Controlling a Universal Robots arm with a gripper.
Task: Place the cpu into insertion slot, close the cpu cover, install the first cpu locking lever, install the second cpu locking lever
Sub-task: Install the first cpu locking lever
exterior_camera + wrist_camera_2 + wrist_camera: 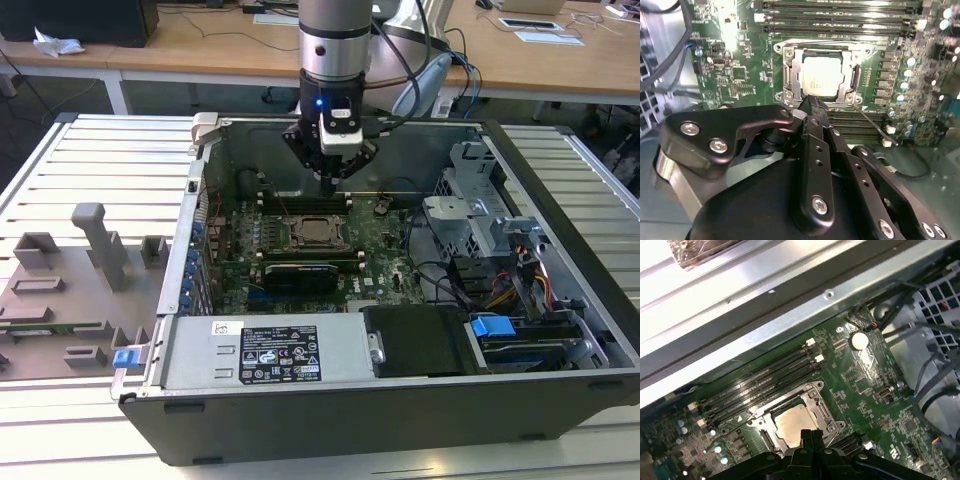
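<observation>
The cpu (822,75) lies flat in the insertion slot (293,232), centre of the exterior view, with the cpu cover (791,60) framing its pale top. The pincer (328,183) hangs just above the socket, drawn narrow, tips together and empty. The chip looks light, stiff and fragile, best taken by its edges; the cover is thin springy metal. A thin locking lever (870,120) juts from one corner. Memory slots (840,15) crowd one side, and loose cables (450,275) lie toward the exterior view's right.
</observation>
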